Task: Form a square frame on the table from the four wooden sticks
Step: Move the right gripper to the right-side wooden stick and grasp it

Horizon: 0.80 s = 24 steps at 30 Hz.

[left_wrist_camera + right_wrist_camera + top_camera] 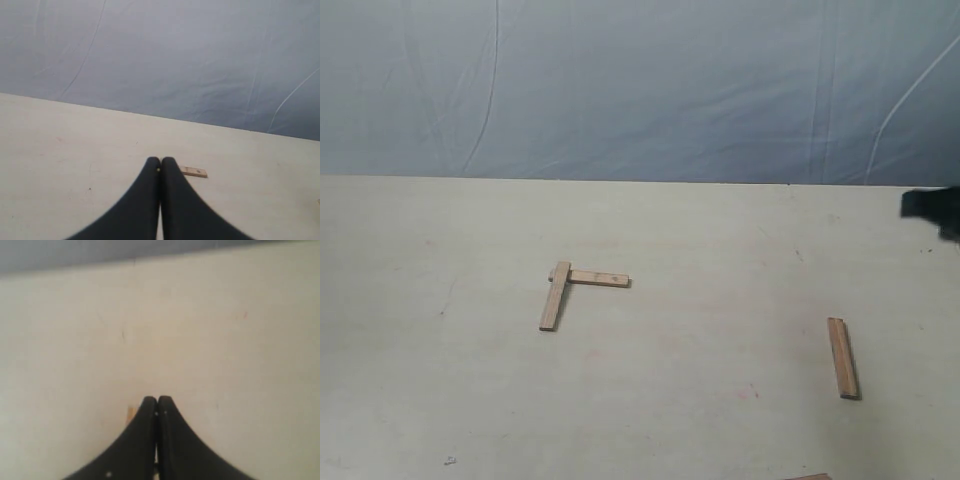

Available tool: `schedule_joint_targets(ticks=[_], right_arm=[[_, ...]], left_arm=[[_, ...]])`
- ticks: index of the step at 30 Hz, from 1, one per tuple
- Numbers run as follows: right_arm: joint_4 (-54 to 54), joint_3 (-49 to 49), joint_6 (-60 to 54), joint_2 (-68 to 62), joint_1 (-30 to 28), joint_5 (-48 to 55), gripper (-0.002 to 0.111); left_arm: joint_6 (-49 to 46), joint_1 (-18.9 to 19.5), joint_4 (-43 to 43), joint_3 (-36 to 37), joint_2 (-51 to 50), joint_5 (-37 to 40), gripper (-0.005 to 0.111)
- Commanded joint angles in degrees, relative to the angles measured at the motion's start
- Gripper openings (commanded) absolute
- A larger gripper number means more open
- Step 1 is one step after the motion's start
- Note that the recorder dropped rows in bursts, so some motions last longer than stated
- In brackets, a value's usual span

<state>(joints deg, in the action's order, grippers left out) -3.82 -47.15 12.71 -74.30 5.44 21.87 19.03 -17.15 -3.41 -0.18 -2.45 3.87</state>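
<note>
Stick sliver [810,477] nearest, right of L-shaped pair [582,285]. Loose stick [842,357] also right of it, long axis running away, closer to right gripper [157,400]. Left gripper [160,160] and right both clenched, empty.

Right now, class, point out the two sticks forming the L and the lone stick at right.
dotted stick [600,278], exterior view, on its middle.
other L stick [555,298], exterior view, halfway along it.
lone stick [843,358], exterior view, on its centre.
</note>
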Motion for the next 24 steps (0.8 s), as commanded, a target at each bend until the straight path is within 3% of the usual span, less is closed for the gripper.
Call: schedule_joint_targets(ticks=[1, 3, 7, 8, 23, 24], right_arm=[[-0.69, -9.81, -2.82, -13.77, 4.61, 20.37, 0.0], [-0.41, -11.55, -2.56, -18.43, 6.02, 21.92, 0.011], [2.43, -12.26, -2.01, -24.24, 6.74, 17.06, 0.045], [3.27, -12.26, -2.01, -25.2, 6.74, 15.79, 0.048], [4.37, -16.09, 0.85, -40.81, 6.74, 9.36, 0.049], [4.37, -16.09, 0.85, -41.32, 6.74, 9.47, 0.045]], left_arm=[[0.29, -0.12, 1.16, 0.18, 0.48, 0.74, 0.0], [0.29, -0.12, 2.39, 0.18, 0.48, 0.74, 0.0], [0.19, -0.12, 3.41, 0.18, 0.48, 0.74, 0.0], [0.19, -0.12, 3.41, 0.18, 0.48, 0.74, 0.0], [0.19, -0.12, 3.41, 0.18, 0.48, 0.74, 0.0], [0.19, -0.12, 3.41, 0.18, 0.48, 0.74, 0.0]])
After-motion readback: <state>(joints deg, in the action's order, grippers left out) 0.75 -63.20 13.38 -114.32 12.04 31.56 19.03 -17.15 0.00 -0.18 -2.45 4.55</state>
